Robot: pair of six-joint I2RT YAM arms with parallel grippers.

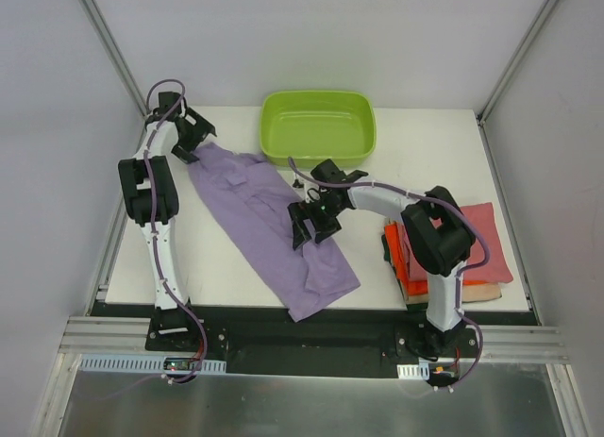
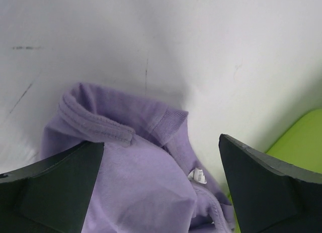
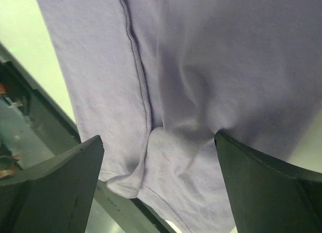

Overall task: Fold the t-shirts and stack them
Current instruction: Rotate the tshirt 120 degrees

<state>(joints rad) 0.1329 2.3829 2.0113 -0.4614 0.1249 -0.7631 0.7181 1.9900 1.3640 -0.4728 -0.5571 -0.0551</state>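
Observation:
A large lilac t-shirt (image 1: 255, 210) lies spread out in a long diagonal strip across the table, from far left to the near edge. My left gripper (image 1: 192, 138) is open at its far end, fingers either side of the collar and label (image 2: 141, 182). My right gripper (image 1: 316, 220) is open low over the shirt's right edge, with bunched cloth and a hem between its fingers (image 3: 211, 57). A folded rose-red shirt (image 1: 467, 243) tops a stack at the right, with an orange shirt (image 1: 394, 243) under it and a darker layer (image 1: 444, 294) at the bottom.
A lime-green tub (image 1: 318, 126) stands at the back centre, and its rim shows in the left wrist view (image 2: 302, 137). A small black part of my right gripper shows in front of it. The shirt's near end overhangs the black front rail (image 1: 311, 326).

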